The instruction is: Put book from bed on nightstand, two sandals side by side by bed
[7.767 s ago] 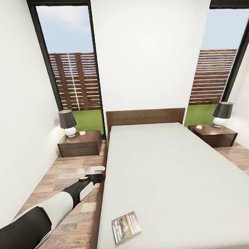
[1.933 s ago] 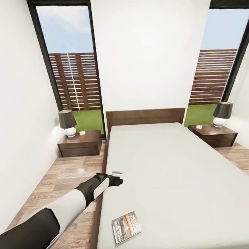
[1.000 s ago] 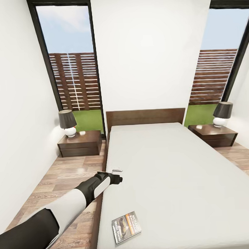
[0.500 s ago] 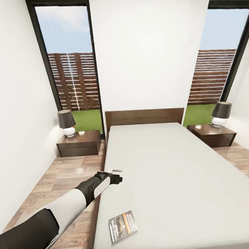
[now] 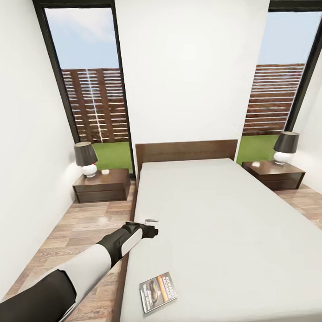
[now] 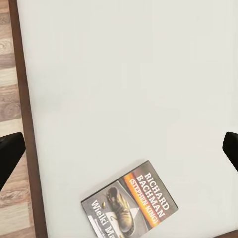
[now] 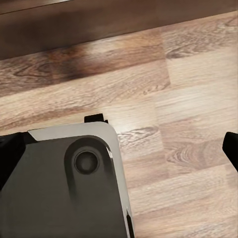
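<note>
Step in hand: the book pickup, reach phase, by my read. Book (image 5: 158, 292) lies flat on the bed (image 5: 219, 233), near the foot corner at roughly 7 o'clock of the mattress in the head view, close to the left side rail. Nothing touching it.

Left claw (image 5: 151, 230) hangs over the bed's left edge, well short of the book, which sits at 6 o'clock from it, nearer the robot. Left wrist view: the two fingertips (image 6: 10, 153) show dark at opposite edges of the picture, set wide apart, nothing between them but mattress and the book (image 6: 130, 205) further off.

Next move, as I judge it: pull the claw back toward the book, drop low, pinch a thin flat cover. An edge grip is likely awkward on soft bedding. Then carry to the left nightstand (image 5: 102, 185), the nearer one; lamp (image 5: 86, 159) takes up part of its top.

View differences: head view gives room layout, both nightstands, right one (image 5: 274, 174). Left wrist gives cover lettering. Right wrist looks down at plank floor (image 7: 188, 129) and the robot's base (image 7: 64, 181); right claw tips (image 7: 10, 153) look spread, empty.
</note>
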Tool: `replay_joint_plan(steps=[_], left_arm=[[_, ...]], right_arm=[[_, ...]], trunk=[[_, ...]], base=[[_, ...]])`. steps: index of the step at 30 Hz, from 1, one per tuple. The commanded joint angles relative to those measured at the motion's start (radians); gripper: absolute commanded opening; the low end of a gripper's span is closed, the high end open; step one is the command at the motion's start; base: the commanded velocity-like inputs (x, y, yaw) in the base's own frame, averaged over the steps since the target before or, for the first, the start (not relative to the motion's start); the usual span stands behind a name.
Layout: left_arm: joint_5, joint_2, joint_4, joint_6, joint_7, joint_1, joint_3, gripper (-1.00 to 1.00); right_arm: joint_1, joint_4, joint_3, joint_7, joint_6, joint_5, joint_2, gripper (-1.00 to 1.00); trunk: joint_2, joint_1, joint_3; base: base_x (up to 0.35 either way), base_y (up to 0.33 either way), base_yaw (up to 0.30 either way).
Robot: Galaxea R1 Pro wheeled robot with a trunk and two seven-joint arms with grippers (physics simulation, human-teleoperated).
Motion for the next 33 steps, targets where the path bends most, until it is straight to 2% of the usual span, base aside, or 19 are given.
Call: replay_joint_plan(steps=[1,33], left_arm=[[0.01,0.001,-0.002,0.002,0.008,-0.001,-0.008,1.0],[0.008,0.003,-0.002,0.001,0.001,-0.001,-0.008,1.0]], right_arm=[[-0.002,0.004,-0.003,-0.001,-0.007,-0.001,0.0,1.0],[-0.002,0.004,-0.001,-0.001,-0.007,0.001,0.005,1.0]], trunk=[[-0.001,0.0,-0.002],[-0.001,0.0,-0.002]], base=[[-0.001,-0.005,0.0],[-0.02,-0.046,0.0]])
